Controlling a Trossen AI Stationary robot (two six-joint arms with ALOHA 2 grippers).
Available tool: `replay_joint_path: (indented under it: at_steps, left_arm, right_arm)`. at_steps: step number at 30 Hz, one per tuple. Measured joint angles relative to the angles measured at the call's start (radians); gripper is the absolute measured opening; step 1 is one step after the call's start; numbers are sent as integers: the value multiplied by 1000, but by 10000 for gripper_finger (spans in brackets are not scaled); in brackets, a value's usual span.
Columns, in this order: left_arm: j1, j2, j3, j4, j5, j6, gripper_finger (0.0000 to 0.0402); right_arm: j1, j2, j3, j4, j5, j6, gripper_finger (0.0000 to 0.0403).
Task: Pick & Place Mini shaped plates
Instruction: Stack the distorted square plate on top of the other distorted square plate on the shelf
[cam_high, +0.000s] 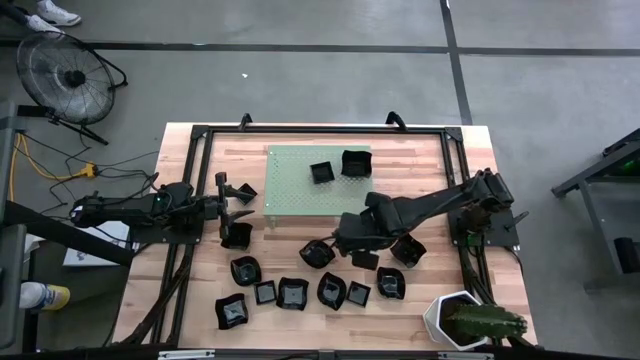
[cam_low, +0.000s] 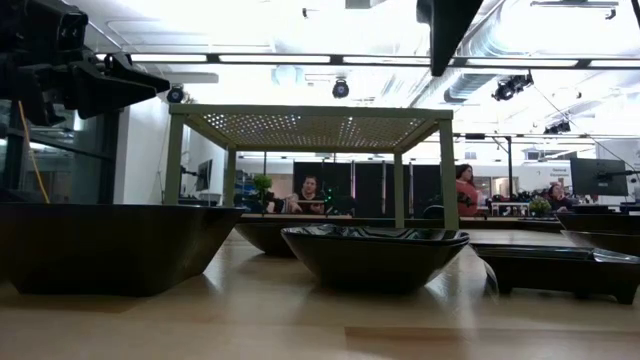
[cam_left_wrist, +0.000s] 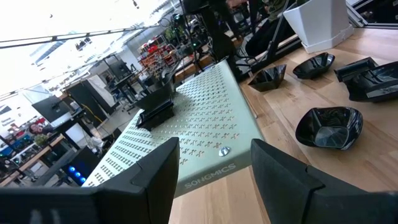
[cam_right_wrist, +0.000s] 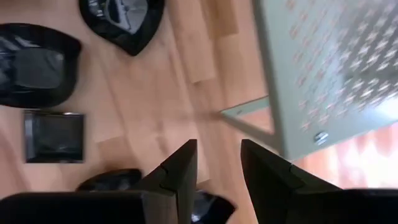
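Black mini shaped plates (cam_high: 292, 292) on wooden table (cam_high: 500, 170), left end effector (cam_high: 243, 200) released, right end effector (cam_right_wrist: 217, 163) parted, empty.

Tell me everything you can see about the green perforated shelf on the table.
The green perforated shelf is a pale green, metal-looking rectangular platform with a punched pattern, raised on four corner legs above the wooden table. Its left edge reads "SONGMICS". Two mini shaped plates sit on top, toward one end. More black plates lie on the table in front. Neither hand touches it.
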Motion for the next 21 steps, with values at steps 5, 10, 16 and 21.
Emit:
replay_joint_path:
  at_steps: [5, 10, 16, 21]
  left_arm:
    - [0, 0, 0, 0, 0, 0, 193]
    - [0, 0, 0, 0, 0, 0, 193]
    - [0, 0, 0, 0, 0, 0, 193]
    - [0, 0, 0, 0, 0, 0, 193]
  right_arm:
    - [7, 0, 0, -9, -88, 81, 119]
    - [9, 0, 0, -10, -134, 103, 119]
    - [9, -44, -113, 83, -214, 125, 119]
    - [5, -191, -404, 366, -340, 144, 119]
